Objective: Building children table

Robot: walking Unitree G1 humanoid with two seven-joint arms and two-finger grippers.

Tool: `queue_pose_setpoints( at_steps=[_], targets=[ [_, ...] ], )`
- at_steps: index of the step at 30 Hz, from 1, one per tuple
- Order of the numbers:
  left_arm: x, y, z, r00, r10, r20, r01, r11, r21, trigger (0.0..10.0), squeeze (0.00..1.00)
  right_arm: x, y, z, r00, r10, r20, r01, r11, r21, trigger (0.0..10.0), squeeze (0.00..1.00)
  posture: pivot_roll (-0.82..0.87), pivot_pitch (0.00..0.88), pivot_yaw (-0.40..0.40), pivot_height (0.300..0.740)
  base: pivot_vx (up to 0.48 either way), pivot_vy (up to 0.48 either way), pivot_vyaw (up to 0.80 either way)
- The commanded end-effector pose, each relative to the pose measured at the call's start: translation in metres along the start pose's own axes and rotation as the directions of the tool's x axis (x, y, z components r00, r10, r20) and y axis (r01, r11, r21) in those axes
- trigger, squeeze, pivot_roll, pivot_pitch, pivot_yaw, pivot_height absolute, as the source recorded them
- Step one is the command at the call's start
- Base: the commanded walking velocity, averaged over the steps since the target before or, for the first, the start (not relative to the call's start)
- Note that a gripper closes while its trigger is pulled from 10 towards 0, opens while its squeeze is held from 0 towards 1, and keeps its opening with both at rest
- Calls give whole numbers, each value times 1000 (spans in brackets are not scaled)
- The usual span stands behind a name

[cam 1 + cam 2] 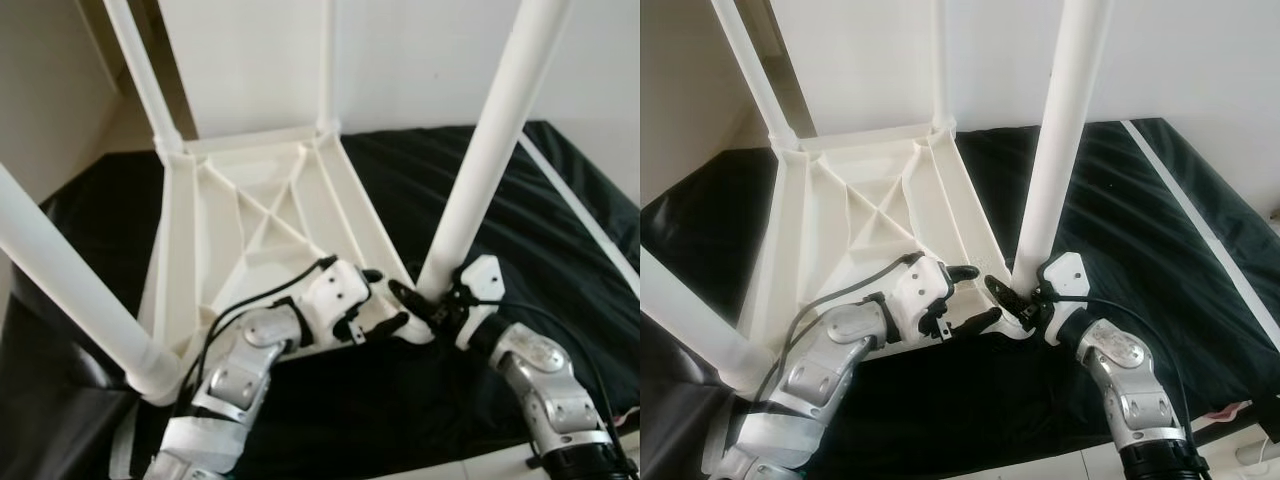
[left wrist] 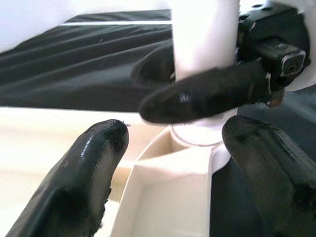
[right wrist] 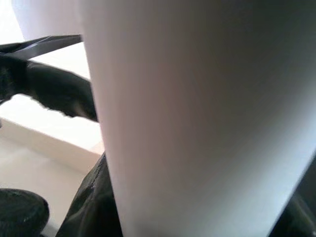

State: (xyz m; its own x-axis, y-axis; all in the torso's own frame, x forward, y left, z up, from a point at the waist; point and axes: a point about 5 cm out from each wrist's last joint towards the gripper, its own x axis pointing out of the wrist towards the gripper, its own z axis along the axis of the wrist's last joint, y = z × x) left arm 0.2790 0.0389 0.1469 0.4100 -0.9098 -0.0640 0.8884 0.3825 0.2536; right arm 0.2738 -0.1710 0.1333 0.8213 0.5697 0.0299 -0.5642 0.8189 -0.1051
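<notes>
Left end effector (image 2: 168, 173) spread beside table corner socket (image 2: 197, 136), right end effector (image 2: 197, 79) around leg (image 2: 205, 34).

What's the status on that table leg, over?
Right pincer clamped on the near right leg at its base. Left pincer open beside that corner. Table upside down on black sheet.

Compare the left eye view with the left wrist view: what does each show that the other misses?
Left eye view alone: the whole upturned white table top on the black cloth, three more legs, both silver arms.

Left wrist view alone: a close look at the corner socket under the leg, seen between the open left gripper fingers.

Both: the near right table leg and the right gripper closed around its base.
</notes>
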Motion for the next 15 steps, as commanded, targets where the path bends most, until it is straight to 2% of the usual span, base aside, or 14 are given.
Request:
queue_pose_setpoints(
  at_steps=[1,3,5,7,8,10,13,14,15],
  targets=[
    [-2,5,-6,995,98,-28,-99,995,-10,10000,0,-6,-5,-13,992,-100,-72,104,993,48,10000,0,-13,45,-8,740,0,0,0],
    [-5,7,-7,992,124,-34,-125,992,-22,10000,0,-6,-9,-15,975,-201,-89,206,978,43,10000,0,-22,46,-4,740,0,0,0],
    [-5,7,-7,992,124,-34,-125,992,-22,10000,0,-6,-9,-15,975,-201,-89,206,978,43,10000,0,-22,46,-4,740,0,0,0],
    [-7,12,-6,984,174,-33,-176,983,-54,10000,0,-6,-8,-18,950,-292,-106,298,953,49,10000,0,-39,41,4,740,0,0,0],
    [-7,12,-6,984,174,-33,-176,983,-54,10000,0,-6,-8,-18,950,-292,-106,298,953,49,10000,0,-39,41,4,740,0,0,0],
    [-11,15,-6,976,215,-30,-217,973,-78,10000,0,-5,-4,-19,915,-385,-117,394,917,60,10000,0,-54,31,7,740,0,0,0],
    [-11,16,-5,974,225,-28,-226,970,-86,10000,0,-5,-3,-19,893,-432,-125,442,895,63,10000,0,-54,31,7,740,0,0,0],
    [-11,18,-5,970,241,-27,-242,966,-91,10000,0,-5,-5,-20,858,-493,-145,504,862,56,10000,0,-60,25,6,740,0,0,0],
    [-11,18,-5,970,241,-27,-242,966,-91,10000,0,-5,-5,-20,858,-493,-145,504,862,56,10000,0,-60,25,6,740,0,0,0]
  ],
)
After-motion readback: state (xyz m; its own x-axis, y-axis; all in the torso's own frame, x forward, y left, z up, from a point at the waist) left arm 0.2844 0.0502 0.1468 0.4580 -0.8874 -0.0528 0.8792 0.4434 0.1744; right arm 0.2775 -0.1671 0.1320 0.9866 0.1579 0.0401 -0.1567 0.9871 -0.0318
